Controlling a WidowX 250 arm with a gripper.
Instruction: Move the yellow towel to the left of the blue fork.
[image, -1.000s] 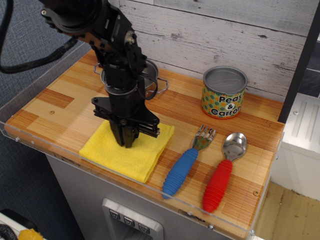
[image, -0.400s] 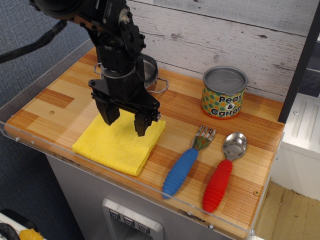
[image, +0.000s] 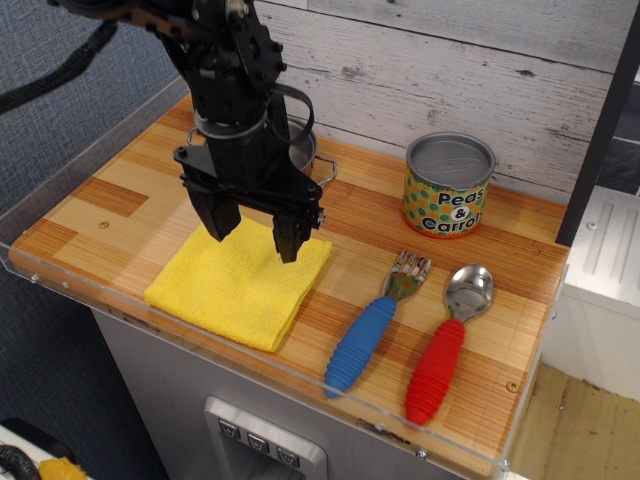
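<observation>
The yellow towel (image: 235, 288) lies flat on the wooden counter near the front edge, to the left of the blue fork (image: 368, 332). The fork has a ribbed blue handle and metal tines pointing toward the back. My black gripper (image: 255, 232) hangs just above the towel's back part with its two fingers spread apart and nothing between them. It partly hides the steel pot (image: 296, 152) behind it.
A red-handled spoon (image: 445, 343) lies right of the fork. A "Peas & Carrots" can (image: 449, 185) stands at the back right. A clear acrylic rim (image: 300, 385) runs along the counter's front and left edges. A grey plank wall closes the back.
The gripper was shut on the towel a second ago. It has opened, let go and risen slightly. The towel shifted a little left and now lies flat.
</observation>
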